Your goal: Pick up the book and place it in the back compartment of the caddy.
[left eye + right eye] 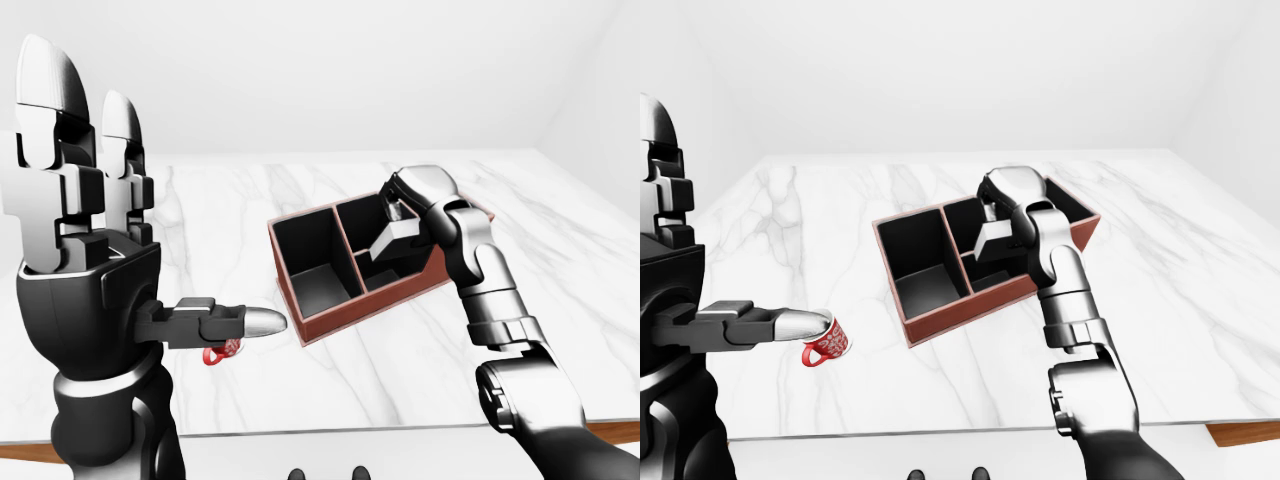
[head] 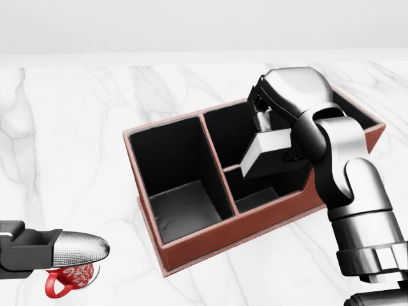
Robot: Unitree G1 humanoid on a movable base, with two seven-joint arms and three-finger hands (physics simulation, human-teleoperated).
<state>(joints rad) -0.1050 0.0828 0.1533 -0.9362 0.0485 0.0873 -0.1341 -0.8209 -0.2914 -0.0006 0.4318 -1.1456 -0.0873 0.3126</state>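
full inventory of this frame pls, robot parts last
caddy: 1, red-brown outside, black inside, middle of the head view on the table.
book: 1, grey, tilted over the caddy's right-side compartments, held by the right hand.
mug: 1, red with white pattern, lower left of the right-eye view, under the left hand's finger.
table: 1, white marble, wood edge.
left hand: 1, black and silver, open, left of the left-eye view.
right hand: 1, shut on the book.

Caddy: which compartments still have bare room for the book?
The big compartment at the head view's left is bare. The right hand holds the book tilted over the two smaller bays; the upper looks empty, and the arm crowds that side.
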